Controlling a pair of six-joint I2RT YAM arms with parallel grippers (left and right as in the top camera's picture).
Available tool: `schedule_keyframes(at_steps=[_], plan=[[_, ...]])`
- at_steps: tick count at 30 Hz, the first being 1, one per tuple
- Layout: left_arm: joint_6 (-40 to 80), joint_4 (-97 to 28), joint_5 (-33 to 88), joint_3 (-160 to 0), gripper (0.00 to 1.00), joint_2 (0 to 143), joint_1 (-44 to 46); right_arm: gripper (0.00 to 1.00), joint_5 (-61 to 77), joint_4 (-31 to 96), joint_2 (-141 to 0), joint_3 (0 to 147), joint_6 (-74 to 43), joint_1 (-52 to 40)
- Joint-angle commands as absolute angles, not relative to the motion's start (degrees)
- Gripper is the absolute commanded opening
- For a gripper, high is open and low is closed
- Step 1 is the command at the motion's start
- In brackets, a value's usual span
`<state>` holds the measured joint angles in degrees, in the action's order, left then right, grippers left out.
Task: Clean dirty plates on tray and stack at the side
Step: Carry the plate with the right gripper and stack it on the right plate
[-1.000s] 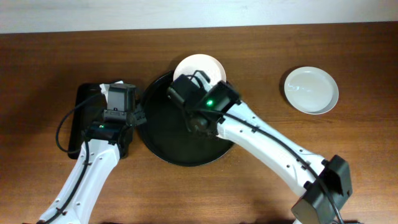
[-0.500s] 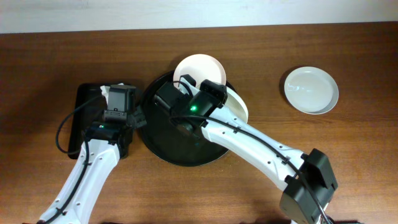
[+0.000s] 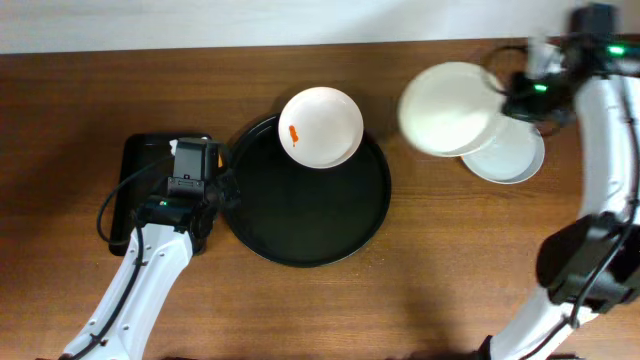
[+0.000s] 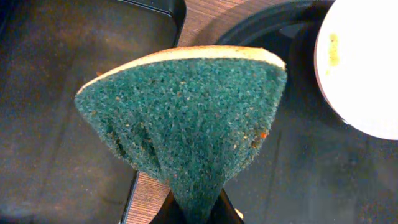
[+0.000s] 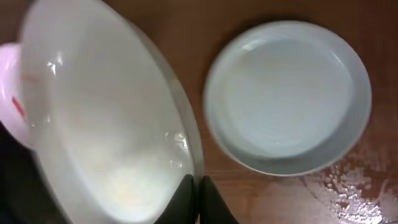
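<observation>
Right hand (image 5: 194, 198) clamps held plate (image 3: 447, 108) by rim, hanging just left of stack plate (image 3: 515, 160) on worktop (image 3: 420, 260); target lies rightward. Left hand (image 4: 196, 208) pinches sponge (image 4: 186, 112); dirty plate (image 3: 320, 127) on far edge of tray (image 3: 300, 235).

No text, label, brand, number or sign can be read in any view. The dirty plate (image 3: 321, 127), the lifted plate (image 3: 447, 108), the clean plate (image 3: 515, 162), the sponge (image 4: 186, 118) and the black tray (image 3: 305, 225) show only plain surfaces, without marking.
</observation>
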<state>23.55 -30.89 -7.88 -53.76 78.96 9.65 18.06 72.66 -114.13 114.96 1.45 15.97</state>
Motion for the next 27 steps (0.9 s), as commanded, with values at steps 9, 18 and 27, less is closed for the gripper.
schedule_keyframes(at_steps=[9,18,27], plan=[[21.50,-31.48,-7.29,-53.60,0.00,77.82,9.34,0.04,18.90,68.62,-131.90,114.17,1.13,26.76],[21.30,-31.81,-7.29,-53.60,0.00,77.82,9.34,0.04,9.80,67.96,-131.90,114.17,-3.51,29.06],[21.32,-31.79,-7.33,-53.60,0.00,77.82,9.34,0.44,9.67,68.82,-131.85,114.21,-3.55,29.32]])
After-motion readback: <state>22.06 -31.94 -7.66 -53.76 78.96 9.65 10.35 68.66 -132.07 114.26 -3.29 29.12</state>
